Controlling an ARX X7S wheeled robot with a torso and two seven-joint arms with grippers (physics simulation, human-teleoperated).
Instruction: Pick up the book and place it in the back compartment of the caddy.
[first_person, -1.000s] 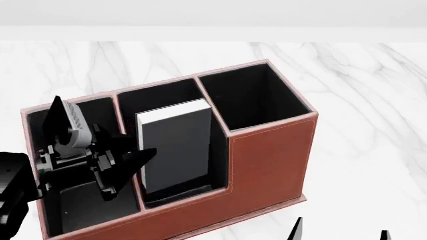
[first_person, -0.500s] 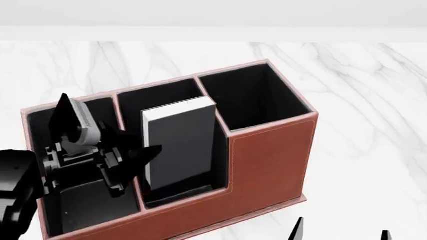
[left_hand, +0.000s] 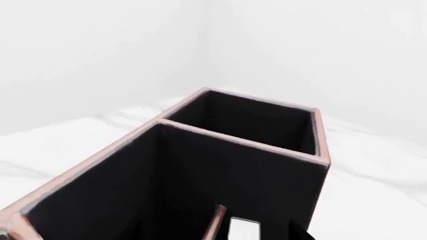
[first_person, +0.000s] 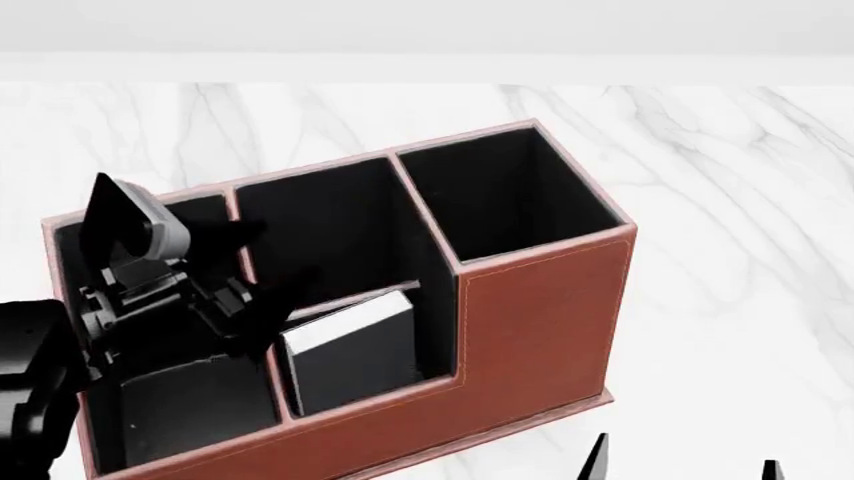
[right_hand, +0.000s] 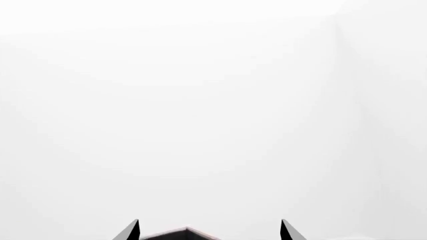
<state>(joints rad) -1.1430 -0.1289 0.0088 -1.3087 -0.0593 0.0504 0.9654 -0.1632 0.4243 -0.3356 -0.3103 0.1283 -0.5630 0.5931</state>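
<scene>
The black book (first_person: 350, 348) with white page edges lies tilted low inside the caddy's (first_person: 541, 320) middle pocket, the low-walled back compartment (first_person: 334, 230). It leans away from the pocket's front wall. My left gripper (first_person: 180, 212) hovers open over the caddy's left pocket, beside the divider, touching nothing. In the left wrist view a white strip of the book (left_hand: 243, 231) shows past the reddish divider (left_hand: 217, 222). My right gripper (first_person: 683, 455) is open and apart from the caddy, with only its fingertips showing at the head view's lower edge. It also shows open in its own wrist view (right_hand: 209, 226).
The caddy stands on a white marbled tabletop (first_person: 721, 180). Its tall square pocket (first_person: 514, 190) on the right holds nothing. A corner of the caddy (right_hand: 187, 232) peeks up between the right fingertips. White wall fills the background.
The book, which stood upright and high in the middle pocket against my left finger, has dropped inside it. My left gripper has drawn back to the left.
</scene>
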